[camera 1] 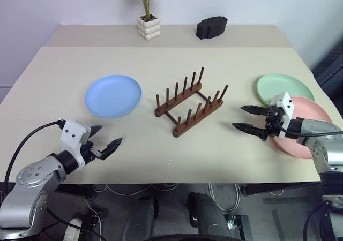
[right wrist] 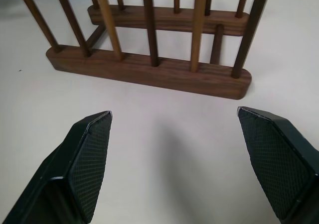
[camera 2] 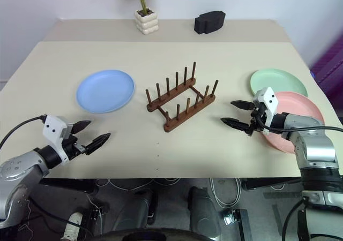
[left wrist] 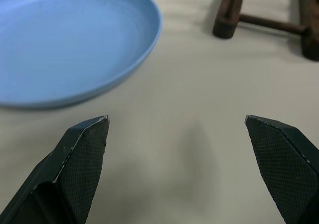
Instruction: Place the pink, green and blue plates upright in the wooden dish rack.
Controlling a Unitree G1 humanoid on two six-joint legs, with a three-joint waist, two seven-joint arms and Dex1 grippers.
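Observation:
The dark wooden dish rack stands empty in the middle of the table. To its left the blue plate lies flat. On the right the green plate lies flat, and the pink plate lies just in front of it, overlapping its edge. My left gripper hovers open near the table's front edge, in front of the blue plate. My right gripper is open, pointing at the rack from the right, with its wrist over the pink plate. Neither gripper holds anything.
A small potted plant in a white pot and a black block stand at the far edge of the table. The pale tabletop lies bare between the rack and the front edge.

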